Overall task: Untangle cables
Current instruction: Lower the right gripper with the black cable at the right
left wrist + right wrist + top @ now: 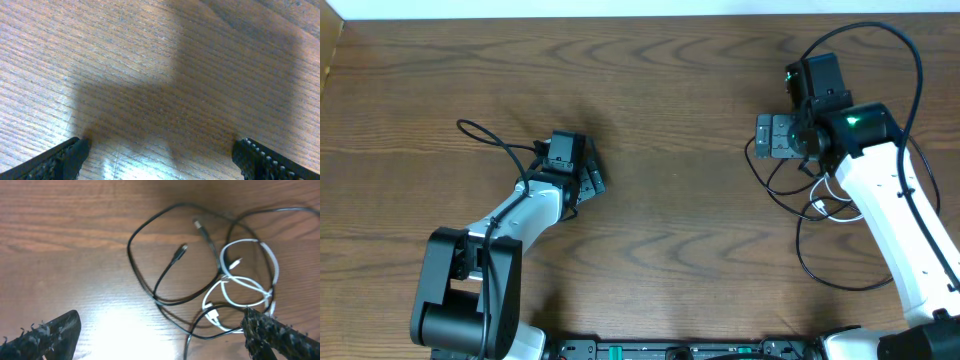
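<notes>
— Right pincer (159,325) gapes empty over the black cable (177,257) and white cable (214,315), tangled beneath it.
— Then you should pinch the white cable's plug end and draw it out slowly.

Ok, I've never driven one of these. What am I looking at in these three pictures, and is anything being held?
Two robot arms stand at a wooden table. The overhead picture looks straight down on both the left arm and the right arm. The other two pictures come from cameras on the wrists. The dark toothed fingers at their bottom corners belong to that arm's own end effector. The left end effector is open over bare wood. The right end effector is also open, above a tangle lying by the right arm. The tangle is a long black cable crossing a shorter white cable. Neither end effector holds anything.
</notes>
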You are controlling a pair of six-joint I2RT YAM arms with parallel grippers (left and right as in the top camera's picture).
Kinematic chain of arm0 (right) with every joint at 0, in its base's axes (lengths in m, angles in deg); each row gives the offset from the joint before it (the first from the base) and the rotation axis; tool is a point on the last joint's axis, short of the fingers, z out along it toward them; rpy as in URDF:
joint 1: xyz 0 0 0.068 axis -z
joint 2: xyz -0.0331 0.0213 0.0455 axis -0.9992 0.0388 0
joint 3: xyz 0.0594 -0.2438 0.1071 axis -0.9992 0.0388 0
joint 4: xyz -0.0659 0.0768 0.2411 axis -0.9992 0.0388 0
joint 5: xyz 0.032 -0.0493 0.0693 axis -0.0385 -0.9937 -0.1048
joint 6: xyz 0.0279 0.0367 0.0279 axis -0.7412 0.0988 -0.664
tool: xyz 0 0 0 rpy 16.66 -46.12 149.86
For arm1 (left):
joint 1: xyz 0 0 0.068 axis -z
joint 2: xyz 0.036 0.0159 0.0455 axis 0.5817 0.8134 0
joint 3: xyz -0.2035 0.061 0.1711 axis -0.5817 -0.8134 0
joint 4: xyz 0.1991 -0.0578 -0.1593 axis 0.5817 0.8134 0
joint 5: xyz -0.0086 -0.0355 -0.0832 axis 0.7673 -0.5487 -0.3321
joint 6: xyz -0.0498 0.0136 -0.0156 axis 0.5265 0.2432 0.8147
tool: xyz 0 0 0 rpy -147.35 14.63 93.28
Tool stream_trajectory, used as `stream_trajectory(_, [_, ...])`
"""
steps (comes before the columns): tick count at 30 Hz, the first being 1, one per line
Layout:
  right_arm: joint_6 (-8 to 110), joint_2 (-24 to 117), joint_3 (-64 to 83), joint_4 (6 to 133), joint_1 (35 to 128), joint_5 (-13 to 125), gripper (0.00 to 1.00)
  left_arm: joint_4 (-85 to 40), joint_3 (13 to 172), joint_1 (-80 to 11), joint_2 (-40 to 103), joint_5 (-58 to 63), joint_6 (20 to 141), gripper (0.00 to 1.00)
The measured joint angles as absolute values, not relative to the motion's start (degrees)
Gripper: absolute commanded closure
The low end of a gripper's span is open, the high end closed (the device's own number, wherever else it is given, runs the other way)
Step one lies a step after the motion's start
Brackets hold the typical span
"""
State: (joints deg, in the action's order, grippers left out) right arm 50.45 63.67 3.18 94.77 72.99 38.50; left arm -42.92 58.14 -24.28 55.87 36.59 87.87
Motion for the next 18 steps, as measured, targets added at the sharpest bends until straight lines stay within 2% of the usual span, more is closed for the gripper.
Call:
stream_trajectory(9, [50.5,63.7,11.6,91.2,73.0,42.3,0.01,-42.9,58.1,-24.3,55.9,36.6,87.9,0.02])
stream_trajectory(18, [50.4,63.8,29.2,75.1,73.0,52.8,0.01,-42.9,58.1,-24.3,55.9,36.7,87.9,0.02])
